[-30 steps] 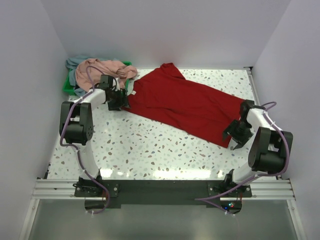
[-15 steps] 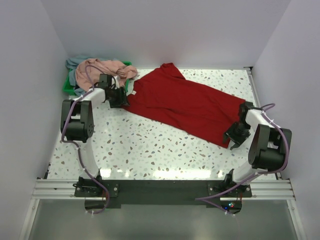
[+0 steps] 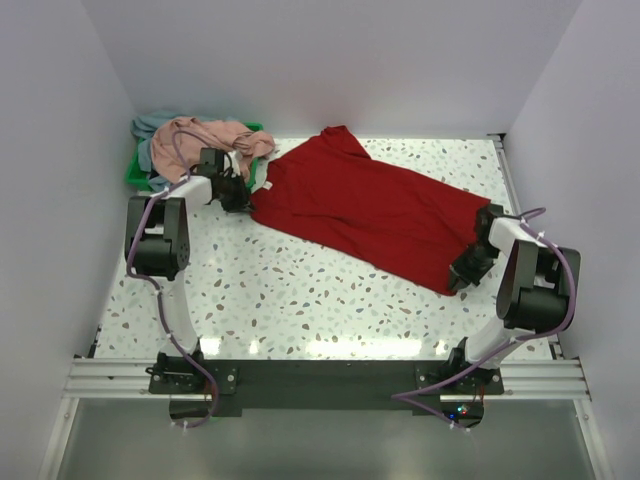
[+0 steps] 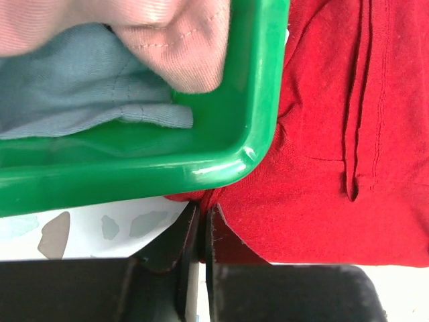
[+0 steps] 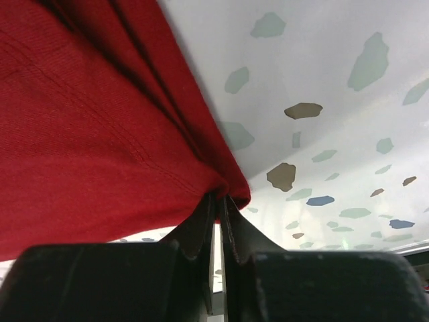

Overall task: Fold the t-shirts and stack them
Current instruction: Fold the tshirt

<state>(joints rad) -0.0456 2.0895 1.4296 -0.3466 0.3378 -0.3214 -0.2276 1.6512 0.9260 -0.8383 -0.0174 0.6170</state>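
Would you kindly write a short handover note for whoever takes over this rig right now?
Left gripper: shut on the red shirt's edge beside the green tray.
Right gripper: shut on the red shirt's opposite corner.
The red shirt lies folded in half lengthwise on the table; the pink shirt and grey-blue shirt are heaped in the tray.
Done: red shirt folded in half, nothing stacked.
To do: finish folding the red shirt, fold the other two, then stack them.

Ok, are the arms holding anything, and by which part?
The red t-shirt: left jaws shut on its edge beside the green tray, right jaws on its opposite corner.
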